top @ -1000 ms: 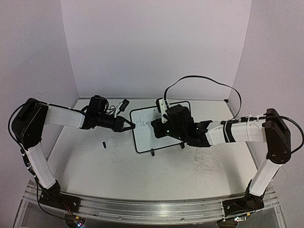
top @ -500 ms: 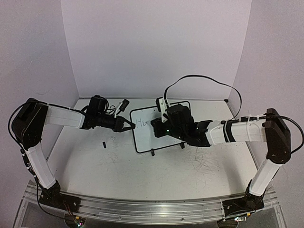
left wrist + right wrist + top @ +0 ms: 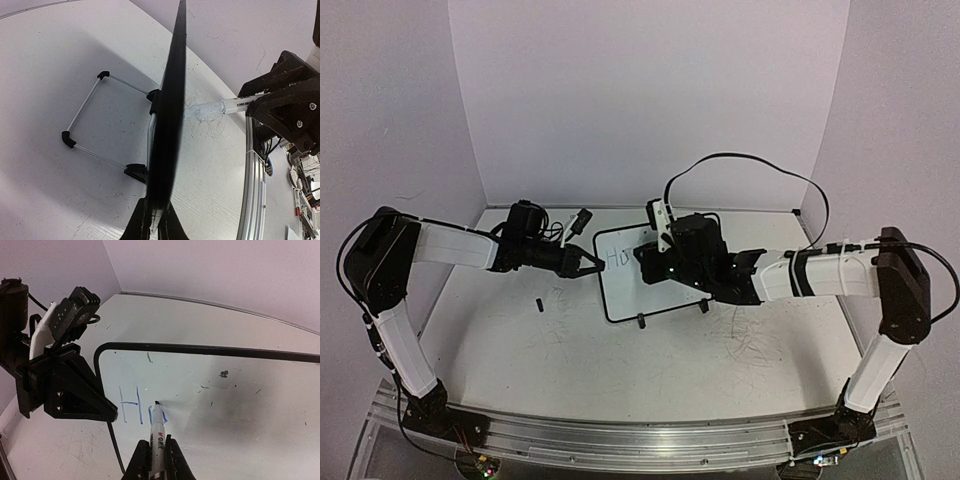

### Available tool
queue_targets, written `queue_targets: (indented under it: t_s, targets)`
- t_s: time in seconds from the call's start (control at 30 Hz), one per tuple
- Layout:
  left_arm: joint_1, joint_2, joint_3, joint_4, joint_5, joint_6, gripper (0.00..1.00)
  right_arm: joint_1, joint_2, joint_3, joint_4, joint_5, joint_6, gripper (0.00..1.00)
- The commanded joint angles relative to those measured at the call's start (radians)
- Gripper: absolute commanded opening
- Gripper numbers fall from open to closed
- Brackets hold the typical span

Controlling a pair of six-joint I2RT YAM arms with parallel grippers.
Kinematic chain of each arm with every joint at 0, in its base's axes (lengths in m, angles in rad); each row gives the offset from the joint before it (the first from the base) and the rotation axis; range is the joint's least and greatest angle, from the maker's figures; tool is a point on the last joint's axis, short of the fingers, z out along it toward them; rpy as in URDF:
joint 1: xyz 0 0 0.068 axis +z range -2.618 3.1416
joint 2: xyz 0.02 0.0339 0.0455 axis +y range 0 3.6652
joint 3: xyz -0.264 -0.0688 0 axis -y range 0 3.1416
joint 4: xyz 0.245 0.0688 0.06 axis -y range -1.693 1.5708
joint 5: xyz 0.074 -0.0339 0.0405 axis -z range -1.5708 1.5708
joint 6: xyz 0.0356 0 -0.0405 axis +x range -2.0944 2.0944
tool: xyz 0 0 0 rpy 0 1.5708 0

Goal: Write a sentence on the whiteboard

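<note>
One small white board with a thin black rounded frame faces me, its long side running 9 to 3 o'clock in my right wrist view. My right gripper is closed tight on one white-barrelled marker. The barrel lies 6 to 12 o'clock, and its tip touches the board at 3 o'clock of the single finished blue H of the sentence; a second letter is mostly drawn. My left gripper is clamped on the board's 9 o'clock edge. I judge the next strokes run toward 3 o'clock, so my right arm does the work. The board has two black feet, and one small black cap lies apart on the scuffed white table.
</note>
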Motion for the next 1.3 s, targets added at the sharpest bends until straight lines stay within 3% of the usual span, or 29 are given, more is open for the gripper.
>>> queue_targets:
  t_s: [0.0, 1.27]
  targets:
    - [0.008, -0.043, 0.007, -0.028, -0.012, -0.005, 0.00, 0.000, 0.030, 0.044, 0.012, -0.005, -0.004, 0.00]
    - [0.008, -0.045, 0.005, -0.028, -0.013, -0.003, 0.00, 0.004, -0.011, -0.029, 0.033, 0.096, 0.060, 0.00]
